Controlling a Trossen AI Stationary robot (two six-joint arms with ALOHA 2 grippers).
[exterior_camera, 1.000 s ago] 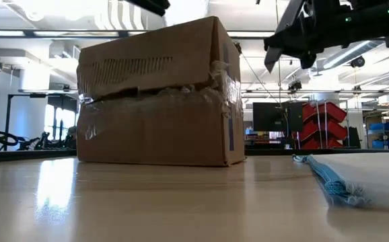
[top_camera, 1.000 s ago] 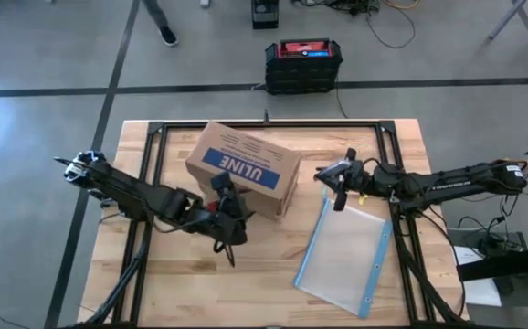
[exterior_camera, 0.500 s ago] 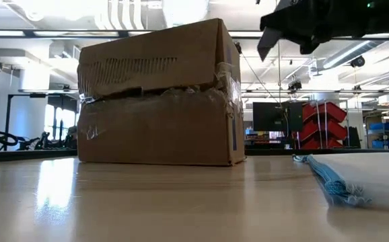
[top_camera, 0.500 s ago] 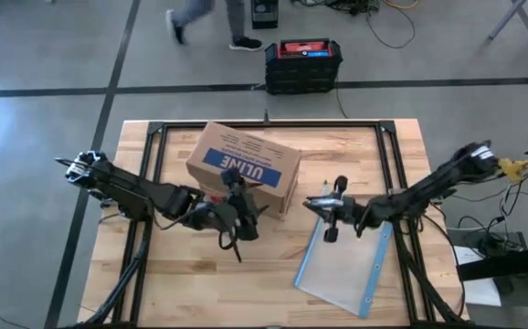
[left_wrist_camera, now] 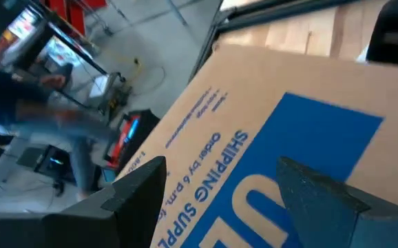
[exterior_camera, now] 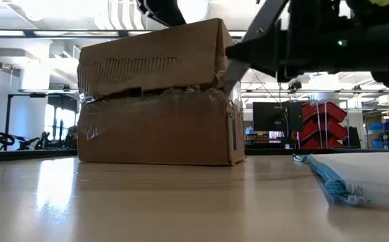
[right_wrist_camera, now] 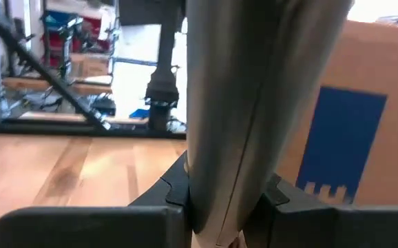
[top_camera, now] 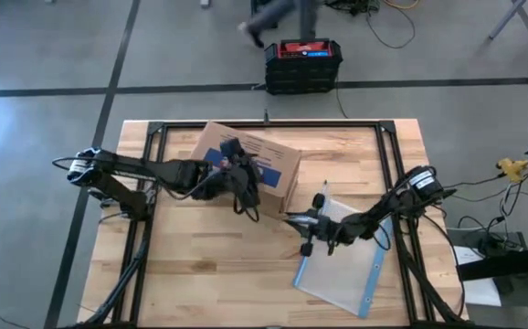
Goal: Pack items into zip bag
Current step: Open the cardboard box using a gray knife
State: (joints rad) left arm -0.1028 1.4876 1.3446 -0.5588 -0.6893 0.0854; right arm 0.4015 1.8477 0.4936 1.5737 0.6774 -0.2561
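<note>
Left gripper [top_camera: 246,187] moved over cardboard box [top_camera: 278,164], fingers spread; right gripper [top_camera: 306,236], nearly closed, swung to zip bag [top_camera: 346,260] edge.

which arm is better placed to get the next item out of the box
Left, probably: its open claw hovers over the ULINE box, while the right claw grips a pale item near the zip bag.

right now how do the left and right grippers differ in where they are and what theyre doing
The left gripper hangs over the brown ULINE box, while the right gripper sits off the box, at the near corner of the zip bag. The left gripper's fingers are spread with nothing between them; the right gripper is shut on a pale smooth cylindrical item. Both are dark two-finger grippers reaching toward the table's middle.
</note>
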